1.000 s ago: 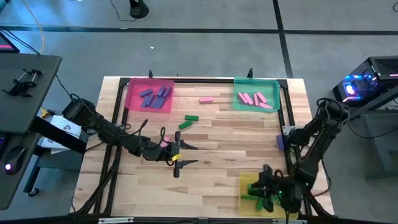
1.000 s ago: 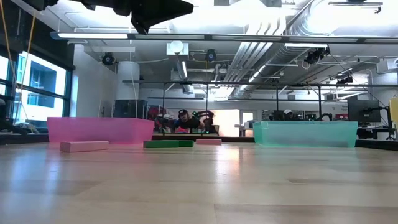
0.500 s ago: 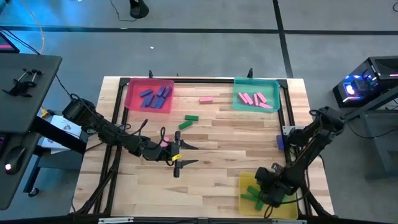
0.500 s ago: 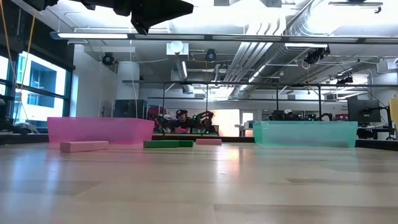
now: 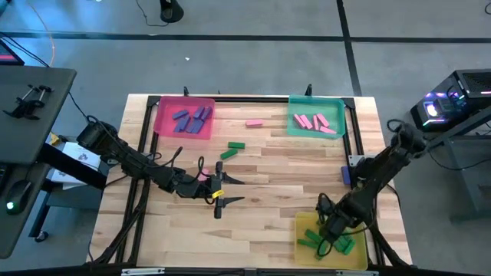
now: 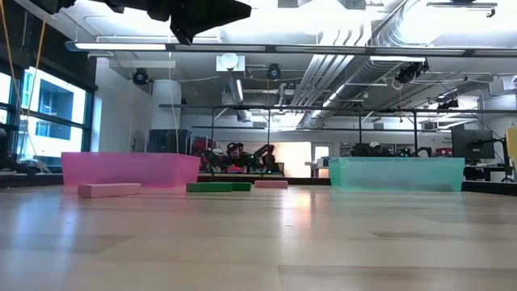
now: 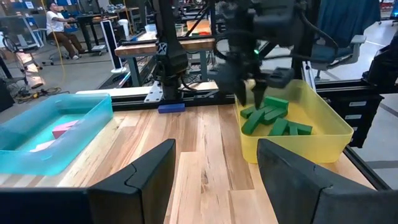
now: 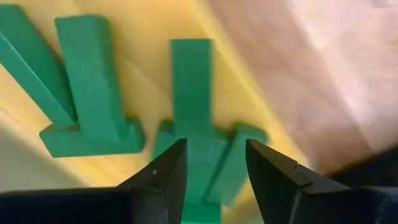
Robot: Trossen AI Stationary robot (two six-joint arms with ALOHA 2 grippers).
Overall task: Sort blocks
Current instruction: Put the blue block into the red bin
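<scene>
the right tool (image 5: 328, 230) hangs over the yellow tray (image 5: 303, 224) at the table's near right corner, its fingers now parted and gripping nothing; a second ago it was higher up and more closed. a green block (image 8: 191, 81) lies flat under it among the other green blocks (image 5: 326, 242), so the drop looks done. the left tool (image 5: 218, 189), fingers spread and empty, waits over the middle of the table (image 5: 268, 184), unchanged. purple blocks (image 5: 192, 117) lie in the pink tray (image 5: 163, 115) at the far left corner, pink blocks (image 5: 313, 122) in the teal tray (image 5: 337, 115) at the far right. still loose on the table: a pink block (image 5: 255, 122) between the two far trays, two green blocks (image 5: 232, 149) toward the centre, and a purple block (image 5: 346, 174) at the right edge. by this count, four pieces remain to be sorted; the green pair would be the next load for the yellow tray.
</scene>
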